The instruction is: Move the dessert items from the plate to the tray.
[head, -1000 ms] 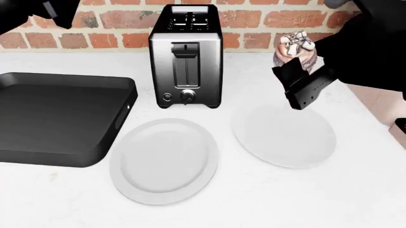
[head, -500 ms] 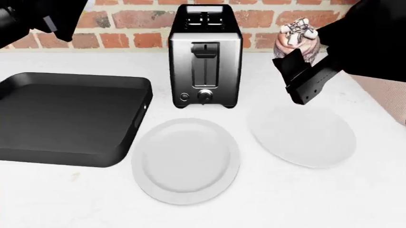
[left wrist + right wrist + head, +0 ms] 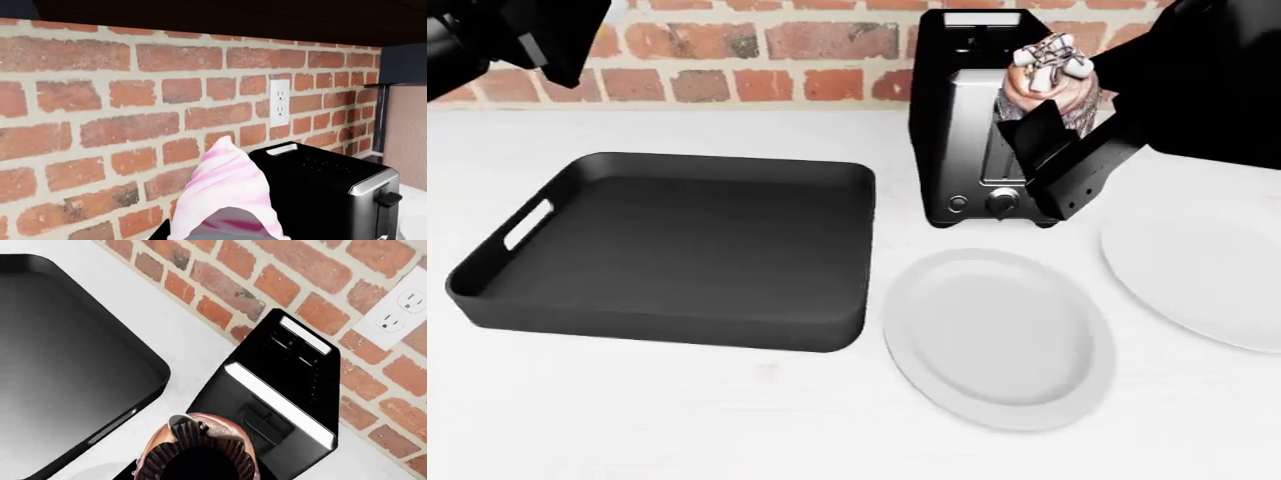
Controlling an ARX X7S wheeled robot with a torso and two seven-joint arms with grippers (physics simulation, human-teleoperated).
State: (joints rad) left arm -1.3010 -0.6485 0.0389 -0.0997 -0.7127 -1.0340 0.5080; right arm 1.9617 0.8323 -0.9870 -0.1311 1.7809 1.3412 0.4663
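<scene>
We held the cupcake (image 3: 1052, 85) clamped in our right claw (image 3: 1065, 150), raised in front of the toaster (image 3: 968, 150), well right of the black tray (image 3: 681, 250) on the white surface (image 3: 761, 420). Our left claw (image 3: 521, 35) gripped the ice cream (image 3: 227, 195) aloft near the brick wall (image 3: 100, 110). Two white plates (image 3: 1001, 335) lay bare.

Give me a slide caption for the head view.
Right gripper holds cupcake by toaster, tray empty.
</scene>
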